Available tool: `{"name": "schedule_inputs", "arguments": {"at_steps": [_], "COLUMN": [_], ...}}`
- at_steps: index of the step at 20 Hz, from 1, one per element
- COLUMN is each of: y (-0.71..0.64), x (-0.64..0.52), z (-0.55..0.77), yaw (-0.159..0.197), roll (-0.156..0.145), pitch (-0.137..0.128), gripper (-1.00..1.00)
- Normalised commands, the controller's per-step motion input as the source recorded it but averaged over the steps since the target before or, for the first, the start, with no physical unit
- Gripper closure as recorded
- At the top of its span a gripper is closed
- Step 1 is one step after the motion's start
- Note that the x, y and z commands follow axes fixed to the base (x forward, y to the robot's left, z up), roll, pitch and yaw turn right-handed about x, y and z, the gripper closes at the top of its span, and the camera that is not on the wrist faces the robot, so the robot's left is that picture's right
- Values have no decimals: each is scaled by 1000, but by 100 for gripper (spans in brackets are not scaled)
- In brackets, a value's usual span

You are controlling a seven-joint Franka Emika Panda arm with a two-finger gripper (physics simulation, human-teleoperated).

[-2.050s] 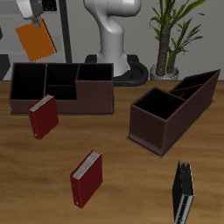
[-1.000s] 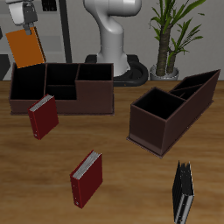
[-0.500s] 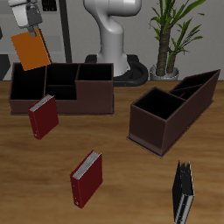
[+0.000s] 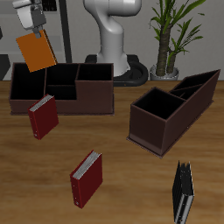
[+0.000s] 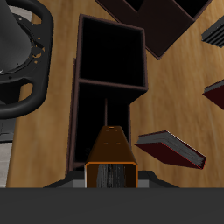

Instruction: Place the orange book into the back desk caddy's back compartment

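I have the orange book (image 4: 37,52) clamped in my hand (image 4: 32,29), hanging in the air above the back desk caddy (image 4: 61,88), over its large end cell and well clear of the rim. The book tilts, its lower corner swung toward the caddy's middle. In my wrist view the book's pale page edge (image 5: 112,172) sits right under me, with the caddy (image 5: 107,83) stretching away below; the back compartment (image 4: 59,73), the small rear cell of the divided middle, stands open. Standing free in front of the caddy is a dark red book (image 4: 42,116), upright on the bench (image 4: 122,179). Another dark red book (image 4: 86,179) stands nearer the bench's front edge, and a black book (image 4: 182,193) stands near the front corner. The slanted caddy (image 4: 171,109) sits well apart, angled.
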Motion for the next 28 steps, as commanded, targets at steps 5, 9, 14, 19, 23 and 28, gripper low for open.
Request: {"name": "schedule_inputs", "arguments": {"at_steps": [5, 9, 14, 19, 23, 28], "y": [252, 250, 104, 5, 14, 58], "x": [-22, -44, -53, -48, -74, -30], "z": [-6, -69, -7, -183, -74, -49], "yaw": [1, 12, -14, -19, -14, 14], "roll": [41, 47, 22, 7, 13, 17], "pitch": [6, 43, 21, 77, 25, 10], "gripper": [100, 100, 100, 100, 100, 100]}}
